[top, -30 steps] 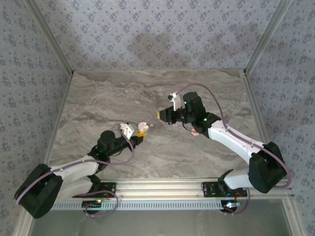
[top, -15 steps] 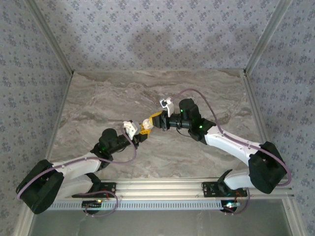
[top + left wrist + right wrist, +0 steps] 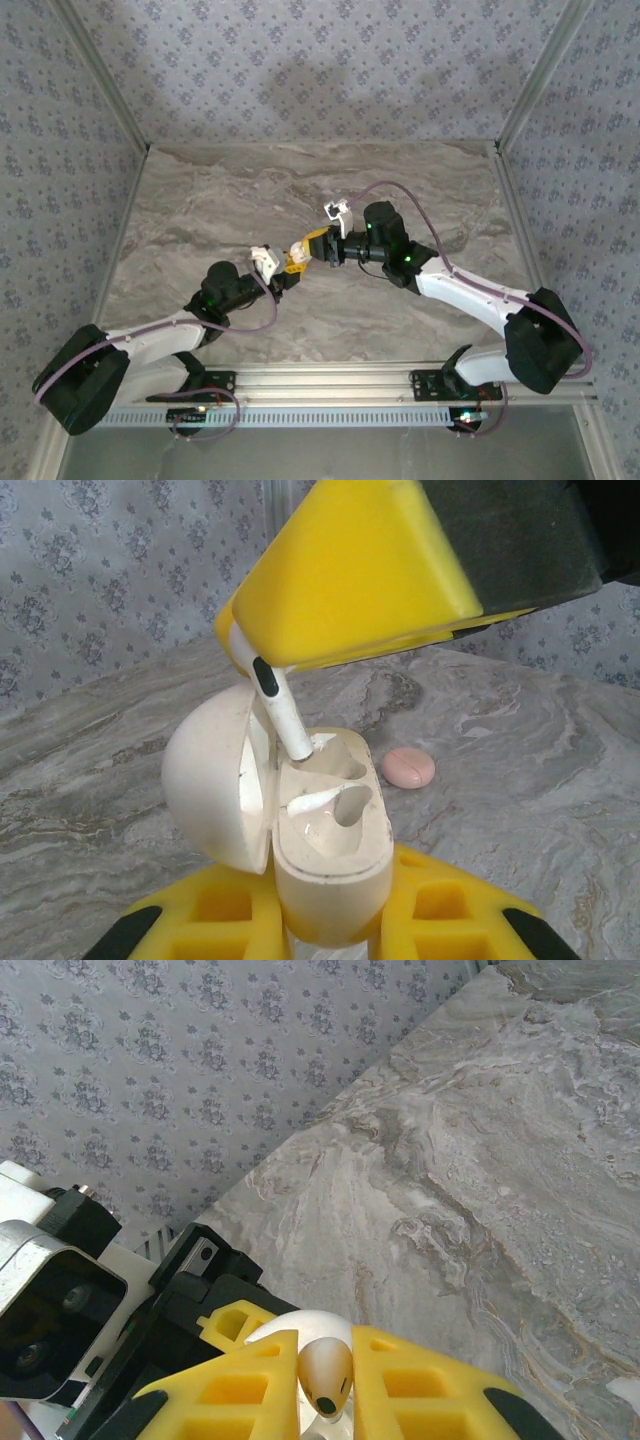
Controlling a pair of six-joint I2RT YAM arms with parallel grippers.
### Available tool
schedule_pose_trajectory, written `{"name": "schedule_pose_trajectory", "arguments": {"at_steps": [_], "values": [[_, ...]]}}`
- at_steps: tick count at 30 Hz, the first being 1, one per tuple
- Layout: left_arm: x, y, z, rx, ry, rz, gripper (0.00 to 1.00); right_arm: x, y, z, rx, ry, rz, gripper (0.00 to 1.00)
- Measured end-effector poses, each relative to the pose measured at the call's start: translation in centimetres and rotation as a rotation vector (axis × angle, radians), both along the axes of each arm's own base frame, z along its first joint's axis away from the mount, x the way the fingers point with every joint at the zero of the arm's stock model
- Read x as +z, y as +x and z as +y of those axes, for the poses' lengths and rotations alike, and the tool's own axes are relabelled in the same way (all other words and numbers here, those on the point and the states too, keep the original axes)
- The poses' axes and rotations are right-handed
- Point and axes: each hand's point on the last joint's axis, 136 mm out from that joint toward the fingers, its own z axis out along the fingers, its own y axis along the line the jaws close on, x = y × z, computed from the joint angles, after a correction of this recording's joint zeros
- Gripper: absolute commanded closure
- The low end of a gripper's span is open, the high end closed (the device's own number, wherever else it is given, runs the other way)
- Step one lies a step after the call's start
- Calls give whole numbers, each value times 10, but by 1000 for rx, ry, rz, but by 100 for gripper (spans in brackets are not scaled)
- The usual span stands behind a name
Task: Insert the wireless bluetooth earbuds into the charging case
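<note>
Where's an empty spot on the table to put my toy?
The far stretch of the table under the back wall is bare, and the near strip between both arms. The middle is crowded: the left gripper and right gripper meet at the charging case.

You have a charging case [image 3: 325, 865] of cream plastic, smooth and glossy. The earbud [image 3: 284, 716] is glossy white plastic with a small dark inset. The yellow finger pads [image 3: 240, 1385] look matt and faintly grainy, like moulded plastic. The table [image 3: 200, 200] has a smooth, marble-look top with a low sheen. The pink disc [image 3: 409, 768] looks matt, and the near rail [image 3: 330, 385] is bare, dull metal.
</note>
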Motion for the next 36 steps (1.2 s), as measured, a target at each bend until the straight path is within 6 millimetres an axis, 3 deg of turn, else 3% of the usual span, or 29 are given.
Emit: {"name": "schedule_pose_trajectory", "arguments": {"at_steps": [20, 30, 36], "values": [[-3, 1, 1, 13, 10, 11, 90, -4, -7, -1, 17, -17, 6, 82], [3, 4, 3, 29, 1, -1, 90, 19, -17, -6, 31, 14, -49, 81], [5, 4, 2, 29, -3, -5, 90, 14, -17, -6, 31, 7, -40, 81]]}}
